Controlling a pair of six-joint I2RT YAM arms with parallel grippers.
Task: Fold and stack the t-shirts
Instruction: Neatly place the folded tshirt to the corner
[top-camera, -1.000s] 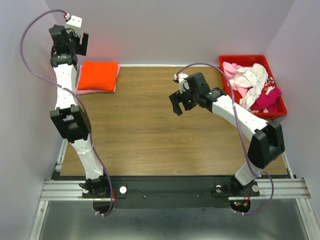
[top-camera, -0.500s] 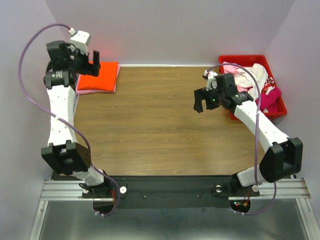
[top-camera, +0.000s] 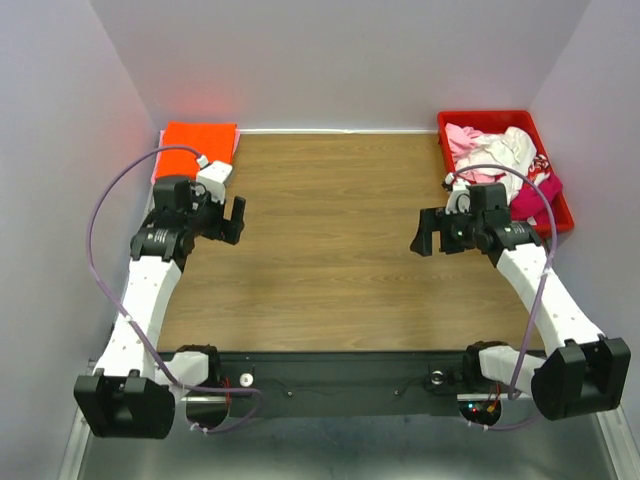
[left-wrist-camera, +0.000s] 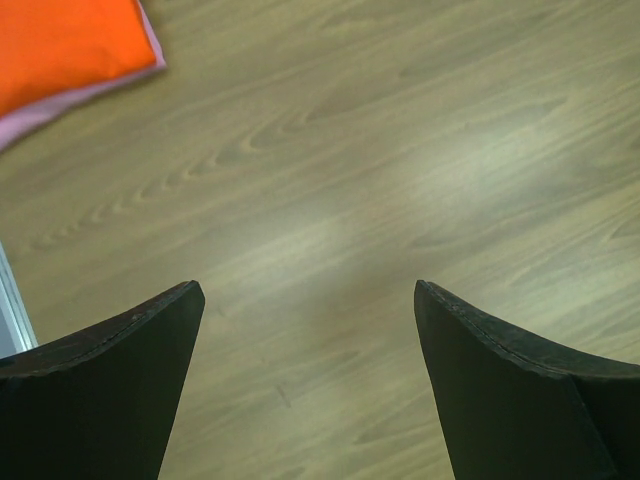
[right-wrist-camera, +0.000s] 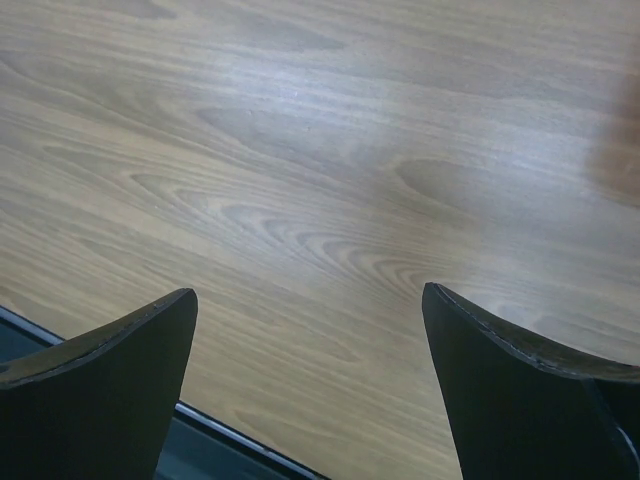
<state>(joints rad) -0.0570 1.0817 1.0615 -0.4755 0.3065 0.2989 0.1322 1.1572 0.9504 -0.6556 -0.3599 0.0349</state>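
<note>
T-shirts (top-camera: 505, 165) heaped in the red crate (top-camera: 485, 115) look limp and light; pinch one at a shoulder seam. Your left gripper (left-wrist-camera: 305, 300) and right gripper (right-wrist-camera: 310, 300) gape wide, empty.

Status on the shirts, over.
Jaws open on left gripper and right gripper, both empty. Orange t-shirt folded far left; other t-shirts heaped in red crate. No obstruction.

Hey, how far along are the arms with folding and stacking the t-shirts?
Done: a folded orange t-shirt lies stacked on a pink one at the far left corner. In hand: nothing; the left gripper and right gripper are both open above the wooden table. Left: a jumble of white, pink and magenta shirts sits unfolded in the red crate.
</note>
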